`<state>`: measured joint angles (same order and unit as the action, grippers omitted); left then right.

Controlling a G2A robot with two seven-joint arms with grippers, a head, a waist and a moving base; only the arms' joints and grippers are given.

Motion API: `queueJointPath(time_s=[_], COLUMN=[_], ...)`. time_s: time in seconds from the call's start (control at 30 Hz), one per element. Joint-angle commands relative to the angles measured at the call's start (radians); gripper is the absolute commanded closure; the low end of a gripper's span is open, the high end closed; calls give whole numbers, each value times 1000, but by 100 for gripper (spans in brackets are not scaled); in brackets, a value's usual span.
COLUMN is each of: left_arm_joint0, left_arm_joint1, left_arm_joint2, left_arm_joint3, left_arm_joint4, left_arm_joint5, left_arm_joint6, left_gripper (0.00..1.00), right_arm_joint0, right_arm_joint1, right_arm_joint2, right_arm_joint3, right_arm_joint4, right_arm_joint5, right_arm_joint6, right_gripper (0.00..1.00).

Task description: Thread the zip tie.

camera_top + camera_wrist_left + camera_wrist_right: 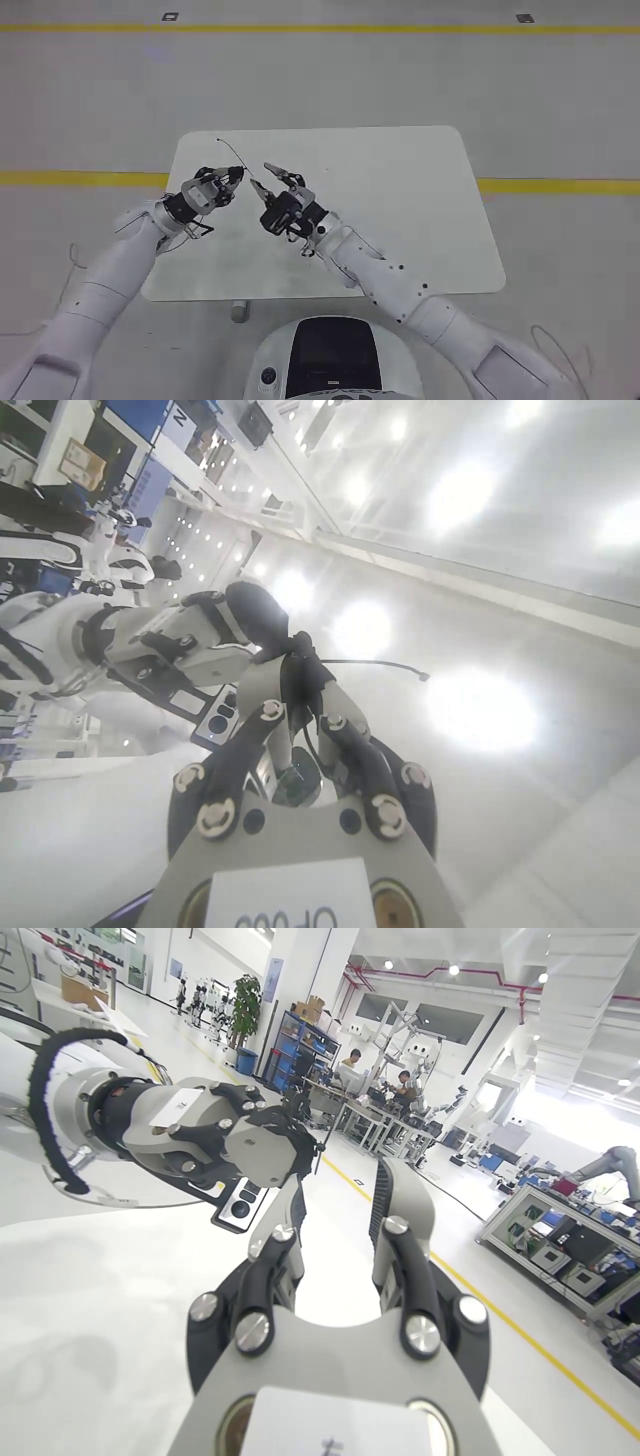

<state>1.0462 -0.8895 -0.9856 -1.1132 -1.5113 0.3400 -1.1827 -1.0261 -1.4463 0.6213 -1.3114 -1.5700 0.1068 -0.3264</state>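
A: Start from above. Where's the zip tie (232, 152)?
B: Left of centre in the frame, over the white table (400, 200). It's a thin dark line running up and to the left from the left gripper (232, 180), which pinches it. I'd judge it's held clear of the tabletop.
A: And the right gripper (264, 177)?
B: Just beside the left one, on its right in the frame. Its two fingers are spread and hold nothing.
A: What does the left wrist camera add?
B: The left gripper (300, 660) is pressed together on the zip tie (370, 661). One stretch sticks out past the fingertips in a gentle curve and ends in a small square block, which I take for a head. Another bit runs back between the fingers toward the palm. A dark finger (255, 615) of the right gripper sits close to those fingertips. I cannot tell whether it's touching them.
A: Right wrist camera?
B: The right gripper (345, 1193) is wide apart with nothing between its fingers. Beyond it the left gripper (272, 1148) holds the zip tie (319, 1159), a short thin line at its tips.
A: So how far along?
B: Late, I'd say. The tie is picked up and held; no loop shows, but the tail is through the small head at the left gripper's tips. What's left is for the right gripper to take the end that pokes through and pull it
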Motion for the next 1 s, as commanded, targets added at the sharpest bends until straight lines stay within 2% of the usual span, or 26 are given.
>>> queueJointPath(time_s=[0.0, 0.37, 0.43, 0.97], left_arm_joint0=[0, 0, 0, 0], left_arm_joint1=[0, 0, 0, 0], left_arm_joint2=[0, 0, 0, 0], left_arm_joint3=[0, 0, 0, 0], left_arm_joint4=[0, 0, 0, 0], left_arm_joint5=[0, 0, 0, 0], left_arm_joint6=[0, 0, 0, 0], left_gripper=[100, 100, 100, 100], right_arm_joint0=[5, 23, 25, 35], right_arm_joint1=[-1, -7, -8, -13], right_arm_joint2=[-7, -24, -25, -30], right_arm_joint3=[1, 12, 13, 23], right_arm_joint4=[0, 0, 0, 0], right_arm_joint5=[2, 3, 3, -2], right_arm_joint6=[0, 1, 1, -1], right_gripper=[78, 82, 89, 89])
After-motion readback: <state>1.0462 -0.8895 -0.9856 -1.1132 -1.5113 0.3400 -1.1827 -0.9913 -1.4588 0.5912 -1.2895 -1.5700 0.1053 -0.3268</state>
